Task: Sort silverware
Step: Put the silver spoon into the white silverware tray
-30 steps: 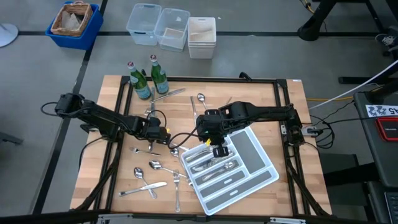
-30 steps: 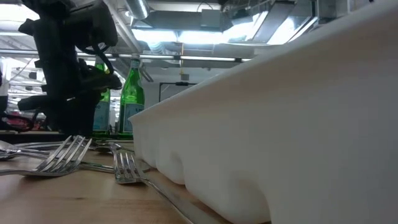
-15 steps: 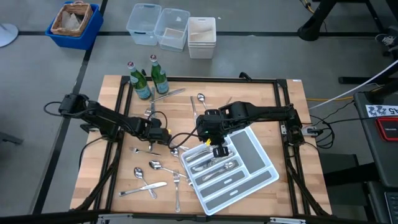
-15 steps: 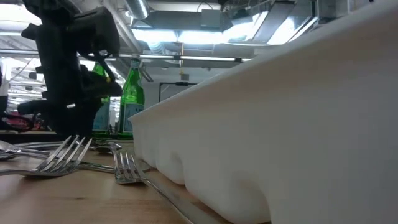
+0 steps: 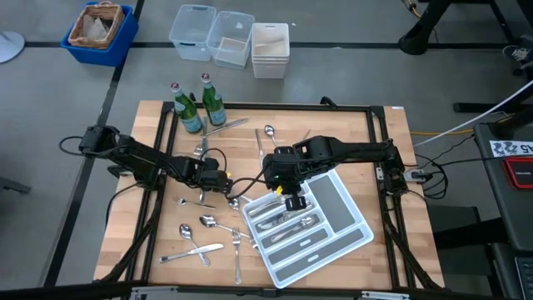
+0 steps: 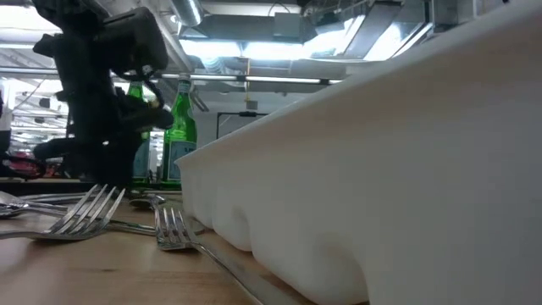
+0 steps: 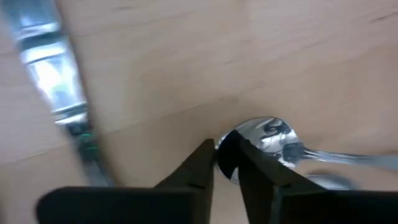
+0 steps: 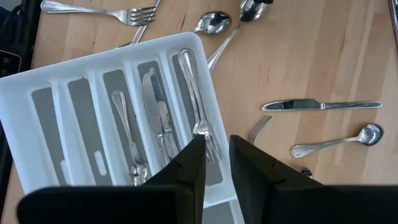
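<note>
As seen from above, the left pincer sits low over the wooden table, left of centre, reaching toward a spoon. Its wrist view shows the two dark fingers drawn close together with only a narrow gap, the spoon's bowl lying just beyond their tips; whether they grip it cannot be told. Loose silverware lies scattered on the table in front of this pincer: forks, spoons and a knife, some crossing one another. Behind it stand two green bottles, upright, near the table's far edge, with further pieces lying beside them. Toward the centre, the right pincer hangs over the far-left end of the white divided tray, which lies askew on the table's right half. Its fingers stand partly apart and hold nothing. Several forks and other pieces already lie lengthwise in the tray's narrow compartments.
</note>
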Robot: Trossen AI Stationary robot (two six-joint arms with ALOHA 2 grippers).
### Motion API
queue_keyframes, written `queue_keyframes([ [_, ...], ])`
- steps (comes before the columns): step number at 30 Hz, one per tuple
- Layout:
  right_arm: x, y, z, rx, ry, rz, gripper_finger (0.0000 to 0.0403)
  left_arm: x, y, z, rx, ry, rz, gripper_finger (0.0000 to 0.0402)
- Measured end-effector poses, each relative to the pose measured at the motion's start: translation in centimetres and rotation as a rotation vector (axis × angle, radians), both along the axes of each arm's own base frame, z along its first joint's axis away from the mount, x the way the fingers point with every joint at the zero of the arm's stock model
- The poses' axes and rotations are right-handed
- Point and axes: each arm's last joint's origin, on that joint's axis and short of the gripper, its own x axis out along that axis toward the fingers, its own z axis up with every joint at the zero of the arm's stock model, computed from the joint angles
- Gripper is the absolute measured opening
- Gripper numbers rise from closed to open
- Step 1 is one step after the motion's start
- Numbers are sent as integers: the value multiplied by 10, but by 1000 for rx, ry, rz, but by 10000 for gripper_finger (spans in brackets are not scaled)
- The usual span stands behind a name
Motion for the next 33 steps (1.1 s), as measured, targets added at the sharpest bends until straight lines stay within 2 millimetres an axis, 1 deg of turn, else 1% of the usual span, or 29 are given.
queue_keyframes([
  [3,0,0,0,0,0,0,76,1,0,0,2,-10,-2,14],
  [10,0,0,0,0,2,0,76,2,0,2,10,-32,-33,12],
  [14,0,0,0,0,2,0,76,0,1,8,41,-53,-57,7],
  [21,0,0,0,0,4,-1,76,-9,7,30,135,-121,-104,1],
  [27,0,0,0,2,5,-6,76,-23,17,55,232,-193,-180,0],
  [33,0,0,0,46,11,-117,76,-40,26,81,344,-292,-285,0],
])
